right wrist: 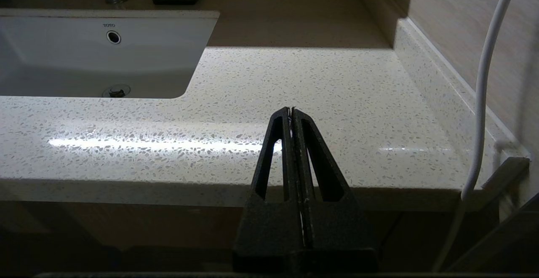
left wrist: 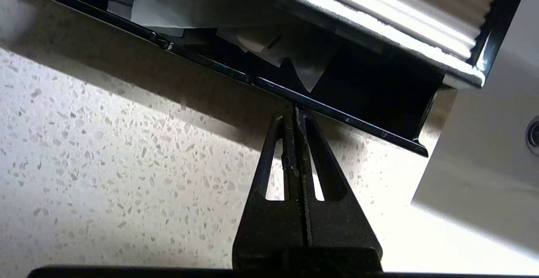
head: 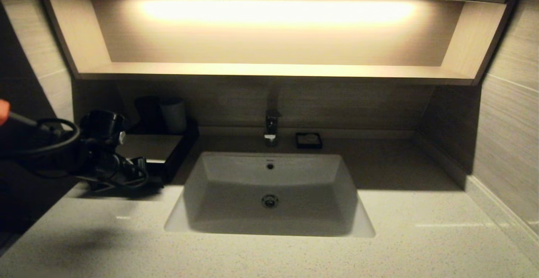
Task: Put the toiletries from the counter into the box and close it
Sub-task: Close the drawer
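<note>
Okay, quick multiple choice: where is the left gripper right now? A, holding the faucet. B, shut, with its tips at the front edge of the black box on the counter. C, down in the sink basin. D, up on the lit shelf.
B: in the left wrist view the left gripper has its fingers pressed together, tips at the front edge of the black box on the counter.

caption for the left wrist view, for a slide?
Left tool, shut, touching the black box rim by the sink.
</note>
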Available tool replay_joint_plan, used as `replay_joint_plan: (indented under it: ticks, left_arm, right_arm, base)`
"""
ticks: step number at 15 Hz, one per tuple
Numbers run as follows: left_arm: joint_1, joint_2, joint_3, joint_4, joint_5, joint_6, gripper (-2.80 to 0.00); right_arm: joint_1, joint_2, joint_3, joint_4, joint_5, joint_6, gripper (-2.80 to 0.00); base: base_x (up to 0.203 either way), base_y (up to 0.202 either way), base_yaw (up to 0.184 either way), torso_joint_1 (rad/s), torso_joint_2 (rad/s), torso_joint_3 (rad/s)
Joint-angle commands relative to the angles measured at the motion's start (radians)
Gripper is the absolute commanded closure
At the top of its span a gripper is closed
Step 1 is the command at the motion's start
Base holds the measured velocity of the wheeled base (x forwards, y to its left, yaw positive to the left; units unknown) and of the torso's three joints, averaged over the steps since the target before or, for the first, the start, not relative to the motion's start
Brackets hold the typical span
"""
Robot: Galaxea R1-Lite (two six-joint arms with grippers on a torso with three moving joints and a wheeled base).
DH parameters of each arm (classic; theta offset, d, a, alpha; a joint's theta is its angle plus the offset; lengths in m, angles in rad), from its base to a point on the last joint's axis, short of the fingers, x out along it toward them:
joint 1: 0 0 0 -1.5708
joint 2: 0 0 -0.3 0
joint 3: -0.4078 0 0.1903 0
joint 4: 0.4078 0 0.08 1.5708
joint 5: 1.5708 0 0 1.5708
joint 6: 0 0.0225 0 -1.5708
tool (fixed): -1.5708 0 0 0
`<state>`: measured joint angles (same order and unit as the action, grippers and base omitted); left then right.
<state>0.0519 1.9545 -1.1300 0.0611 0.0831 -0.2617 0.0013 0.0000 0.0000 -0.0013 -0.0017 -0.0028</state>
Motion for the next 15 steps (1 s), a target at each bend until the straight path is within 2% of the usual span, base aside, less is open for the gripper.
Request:
replay_joint_plan:
  ticks: [1, 15]
  left_arm:
    - [0.000, 0.017, -0.019, 0.000, 0.002, -0.002, 0.00]
    - [0.000, 0.050, -0.097, 0.000, 0.003, -0.017, 0.00]
  right_arm:
    - [0.000, -0.002, 0.001, 0.000, 0.000, 0.000, 0.00]
    - [0.000, -0.002, 0.001, 0.000, 0.000, 0.000, 0.00]
  base:
    - [0.000, 0.000, 0.000, 0.000, 0.00, 0.000]
    - [0.000, 0.000, 0.000, 0.000, 0.00, 0.000]
